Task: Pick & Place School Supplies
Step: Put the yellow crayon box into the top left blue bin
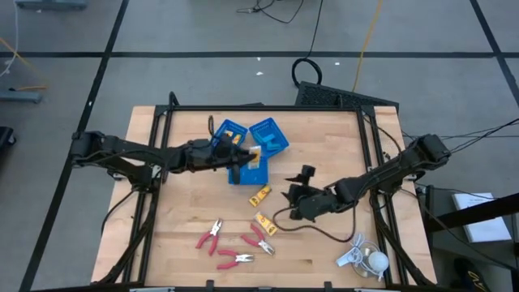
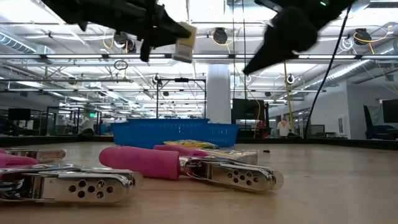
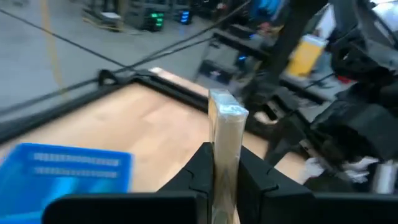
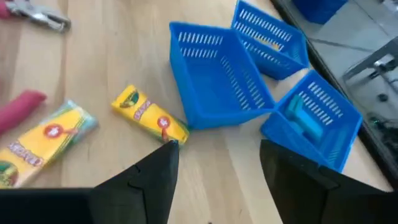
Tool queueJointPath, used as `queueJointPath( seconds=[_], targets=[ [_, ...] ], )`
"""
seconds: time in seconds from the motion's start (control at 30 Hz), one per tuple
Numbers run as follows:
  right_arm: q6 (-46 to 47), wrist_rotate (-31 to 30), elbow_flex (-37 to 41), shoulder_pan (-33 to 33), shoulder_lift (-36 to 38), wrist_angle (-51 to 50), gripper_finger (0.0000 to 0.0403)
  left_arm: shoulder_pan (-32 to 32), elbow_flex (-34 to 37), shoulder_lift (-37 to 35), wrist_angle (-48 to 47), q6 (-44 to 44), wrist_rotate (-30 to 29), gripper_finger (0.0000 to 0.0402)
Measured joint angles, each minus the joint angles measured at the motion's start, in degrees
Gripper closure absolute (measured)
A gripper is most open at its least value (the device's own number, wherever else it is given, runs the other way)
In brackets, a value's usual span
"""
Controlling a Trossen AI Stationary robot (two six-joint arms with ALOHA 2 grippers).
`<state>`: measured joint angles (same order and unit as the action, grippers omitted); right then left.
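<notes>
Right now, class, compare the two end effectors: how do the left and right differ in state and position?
The left end effector is shut on a yellow packet, held upright above the blue trays; the right end effector is open and holds nothing. The left is over the trays; the right hangs above bare table beside two loose packets. Both are off the table.

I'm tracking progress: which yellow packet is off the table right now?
The packet clamped on edge in the left gripper, raised above the blue trays. The other two packets lie flat on the wood.
</notes>
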<state>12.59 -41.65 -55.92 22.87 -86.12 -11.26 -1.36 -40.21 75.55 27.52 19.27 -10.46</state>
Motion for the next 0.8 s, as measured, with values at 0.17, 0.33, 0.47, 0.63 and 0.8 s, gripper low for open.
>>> queueJointPath(
  seconds=[0.17,0.33,0.47,0.63,0.8],
  targets=[
    [3.4,-0.3,11.7,0.0,10.1,9.3,0.0194,0.1,0.1,-4.1,-9.8,-1.4,-8.4,0.0369],
    [1.3,-0.1,24.0,0.0,19.7,23.5,0.0195,-0.9,0.0,-7.5,-20.9,1.2,-21.7,0.0352],
    [-3.6,0.0,31.4,0.0,26.0,34.1,0.0195,-3.3,0.1,-8.4,-28.7,5.4,-26.6,0.0368],
    [-6.4,2.2,37.7,0.0,32.6,43.8,0.0195,-7.6,0.1,-7.0,-32.7,9.5,-25.3,0.0367],
    [-6.0,3.0,41.2,0.0,36.8,47.1,0.0195,-11.4,0.1,-3.9,-33.9,11.6,-23.3,0.035]
  ],
)
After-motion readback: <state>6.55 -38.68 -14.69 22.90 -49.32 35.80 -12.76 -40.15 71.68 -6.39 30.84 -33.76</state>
